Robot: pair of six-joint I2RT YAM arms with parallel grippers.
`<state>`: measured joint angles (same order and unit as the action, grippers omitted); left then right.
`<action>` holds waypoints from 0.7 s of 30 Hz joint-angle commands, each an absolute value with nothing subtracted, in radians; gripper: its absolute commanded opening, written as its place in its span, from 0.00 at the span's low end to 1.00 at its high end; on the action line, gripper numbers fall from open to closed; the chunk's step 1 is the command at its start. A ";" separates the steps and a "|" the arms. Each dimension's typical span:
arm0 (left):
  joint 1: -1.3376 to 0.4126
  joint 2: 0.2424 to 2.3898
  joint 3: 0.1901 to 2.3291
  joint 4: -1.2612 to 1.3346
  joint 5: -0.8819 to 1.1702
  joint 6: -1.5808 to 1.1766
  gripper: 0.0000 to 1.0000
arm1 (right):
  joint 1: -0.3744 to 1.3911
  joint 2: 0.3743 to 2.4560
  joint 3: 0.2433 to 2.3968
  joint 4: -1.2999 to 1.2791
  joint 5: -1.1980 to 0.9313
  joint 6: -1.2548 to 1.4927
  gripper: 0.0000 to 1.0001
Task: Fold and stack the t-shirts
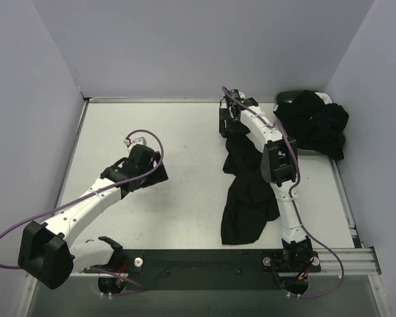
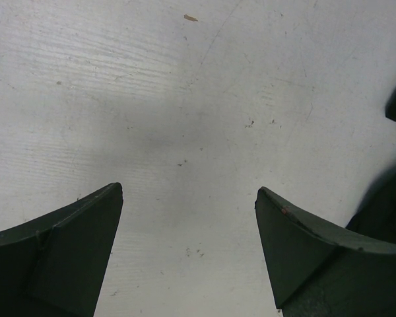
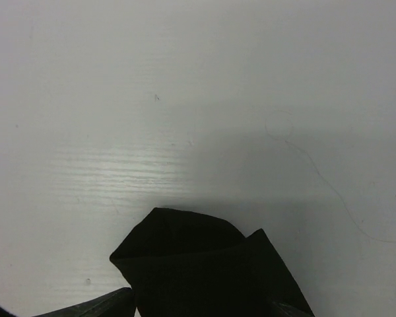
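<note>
A black t-shirt (image 1: 247,198) lies stretched in a long strip on the white table, from near the front edge up to my right gripper (image 1: 228,127). In the right wrist view a folded black corner of it (image 3: 198,264) fills the space between the right gripper's (image 3: 198,305) jaws, which are open around it just above the table. More black t-shirts (image 1: 315,122) are heaped over the dark oval basket (image 1: 289,98) at the back right. My left gripper (image 1: 157,173) is open and empty, low over bare table (image 2: 189,191). No lettering shows.
Grey walls close in the table on the left, back and right. A small white patch (image 1: 326,98) shows at the far edge of the heap. A dark shape (image 2: 391,198) sits at the right edge of the left wrist view.
</note>
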<state>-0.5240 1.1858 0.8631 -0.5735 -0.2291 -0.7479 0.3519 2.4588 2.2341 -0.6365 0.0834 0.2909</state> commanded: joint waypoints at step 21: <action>-0.523 1.207 0.838 -0.482 -0.221 -0.759 0.91 | 0.577 2.039 2.404 -0.693 0.141 0.264 0.00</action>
<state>-0.5236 1.2034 0.8478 -0.5449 -0.2268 -0.7486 0.5056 2.3657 2.3100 -0.6994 0.1272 0.2581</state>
